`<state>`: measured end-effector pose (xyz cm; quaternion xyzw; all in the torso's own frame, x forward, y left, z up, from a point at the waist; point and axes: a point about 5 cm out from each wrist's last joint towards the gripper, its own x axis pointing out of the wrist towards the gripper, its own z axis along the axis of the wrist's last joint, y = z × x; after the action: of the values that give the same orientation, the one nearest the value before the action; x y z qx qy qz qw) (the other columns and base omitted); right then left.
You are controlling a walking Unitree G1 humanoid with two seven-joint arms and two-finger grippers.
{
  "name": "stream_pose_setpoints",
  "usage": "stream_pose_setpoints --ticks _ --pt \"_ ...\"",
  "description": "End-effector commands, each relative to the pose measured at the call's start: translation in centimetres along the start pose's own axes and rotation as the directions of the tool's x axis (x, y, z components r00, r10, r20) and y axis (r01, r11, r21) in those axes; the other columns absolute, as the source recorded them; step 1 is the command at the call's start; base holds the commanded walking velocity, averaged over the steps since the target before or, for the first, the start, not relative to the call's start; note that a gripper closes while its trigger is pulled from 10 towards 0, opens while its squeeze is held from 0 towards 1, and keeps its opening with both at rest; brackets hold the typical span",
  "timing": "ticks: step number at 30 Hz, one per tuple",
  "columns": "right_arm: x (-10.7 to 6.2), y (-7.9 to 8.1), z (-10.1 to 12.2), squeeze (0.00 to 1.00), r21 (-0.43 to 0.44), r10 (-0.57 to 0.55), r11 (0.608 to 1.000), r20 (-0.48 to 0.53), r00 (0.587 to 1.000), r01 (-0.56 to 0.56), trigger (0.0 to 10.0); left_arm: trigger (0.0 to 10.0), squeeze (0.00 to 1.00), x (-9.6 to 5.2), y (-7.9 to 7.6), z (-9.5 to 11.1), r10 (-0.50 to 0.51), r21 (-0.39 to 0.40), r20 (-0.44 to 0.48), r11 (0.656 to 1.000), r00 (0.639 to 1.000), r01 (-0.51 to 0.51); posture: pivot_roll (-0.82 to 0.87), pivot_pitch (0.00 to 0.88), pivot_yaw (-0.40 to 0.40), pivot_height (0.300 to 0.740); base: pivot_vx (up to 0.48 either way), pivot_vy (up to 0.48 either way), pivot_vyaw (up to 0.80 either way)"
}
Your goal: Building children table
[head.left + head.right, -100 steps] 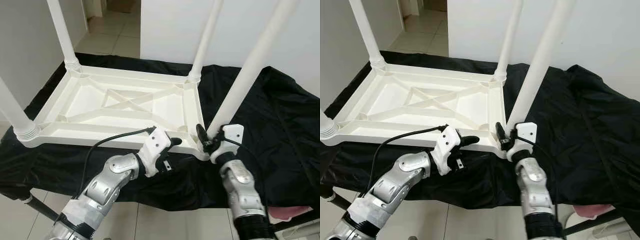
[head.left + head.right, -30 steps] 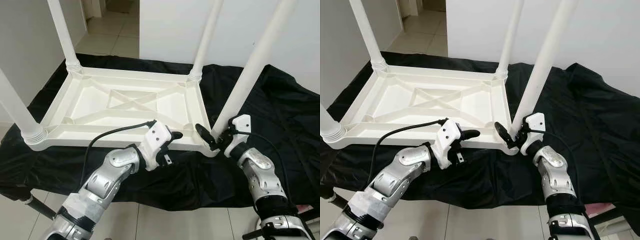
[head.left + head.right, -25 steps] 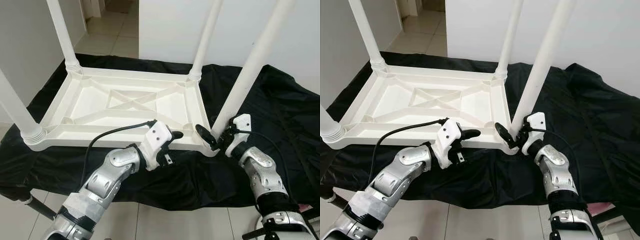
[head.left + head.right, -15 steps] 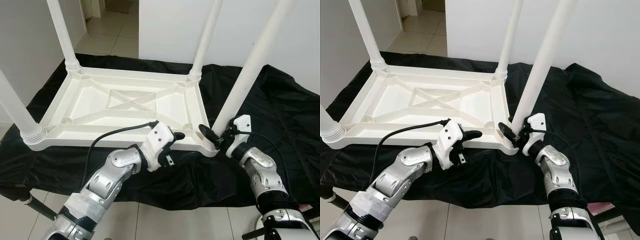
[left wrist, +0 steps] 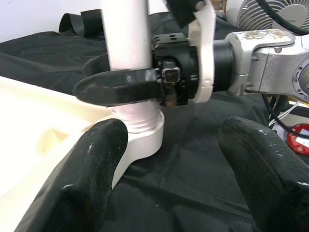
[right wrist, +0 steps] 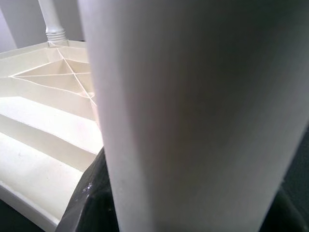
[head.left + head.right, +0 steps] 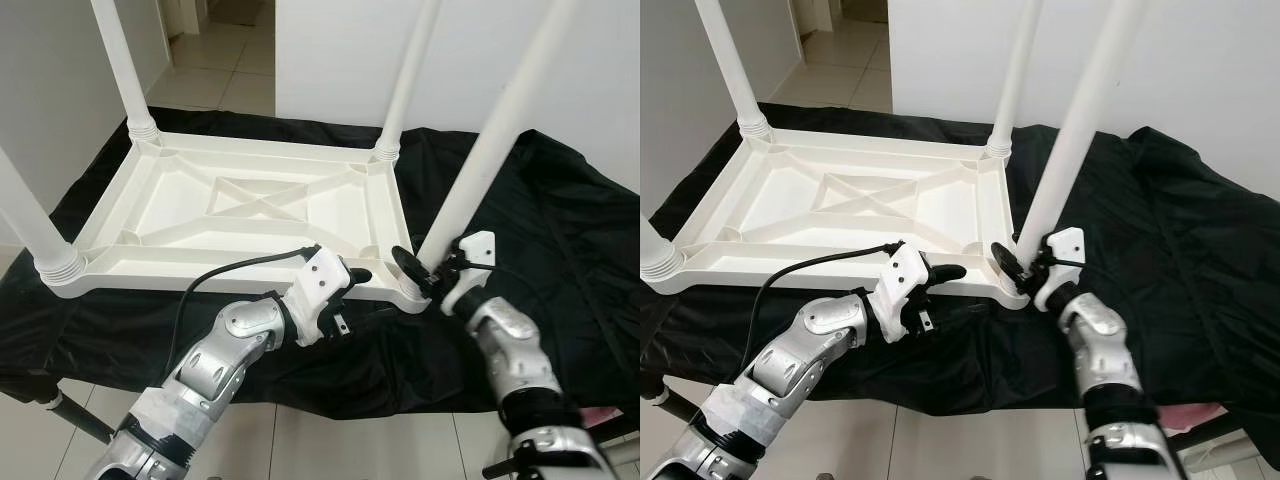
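Upside-down white plastic children's table (image 7: pixel 240 215) lying on a black cloth (image 7: pixel 560 240), ribbed underside up, four white legs rising from its corners. Near right leg (image 7: pixel 480 150) standing in the corner socket closest to the robot's right side, tilted slightly, its threaded foot seated in the socket collar (image 5: pixel 145 140).

Right gripper (image 7: pixel 428 272) clenched around the base of that leg just above the socket, one black finger (image 5: pixel 118 87) wrapped across the leg's front as seen from the left wrist view, white wrist housing just beside the leg on the far side. In the right wrist view, leg (image 6: pixel 188 111) pressed close between the dark fingers, table underside (image 6: pixel 43 111) spreading away beyond it.

Left gripper (image 7: pixel 345 285) hovering at the table's near long edge, just left of the same corner, fingers spread apart and empty; one black fingertip (image 7: pixel 950 272) touching or nearly touching the rim, cannot tell which. From the left wrist view, both fingers (image 5: pixel 91 169) flanking the socket corner without closing on it.

Tiled floor (image 7: pixel 230 80) and white wall (image 7: pixel 340 60) beyond the cloth.
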<state>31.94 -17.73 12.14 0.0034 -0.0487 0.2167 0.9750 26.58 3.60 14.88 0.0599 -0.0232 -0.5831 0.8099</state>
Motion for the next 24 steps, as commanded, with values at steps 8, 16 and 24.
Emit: stream_pose_setpoints --ticks 8,16,24 --pt "-0.7 1.3 -0.7 0.0 0.054 -0.289 0.956 -0.025 0.957 0.29 10.0 10.0 0.0 0.0 -0.7 -0.4 -0.097 0.005 -0.021 0.995 0.995 0.097 -0.01 0.0 -0.047 0.74 0.0 0.0 0.0" --pt "-2.0 1.5 -1.4 0.0 0.052 -0.667 0.741 -0.045 0.743 0.669 10.0 10.0 0.0 -0.3 -0.5 -0.5 -0.087 0.008 -0.027 0.996 0.996 0.087 0.0 0.0 -0.051 0.74 0.0 0.0 0.0" --pt "-1.4 3.4 -1.4 0.0 0.104 -0.688 0.716 -0.063 0.723 0.69 10.0 10.0 0.0 -0.3 -0.5 -0.4 -0.083 0.009 -0.027 0.997 0.996 0.083 0.0 0.0 -0.047 0.74 0.0 0.0 0.0"
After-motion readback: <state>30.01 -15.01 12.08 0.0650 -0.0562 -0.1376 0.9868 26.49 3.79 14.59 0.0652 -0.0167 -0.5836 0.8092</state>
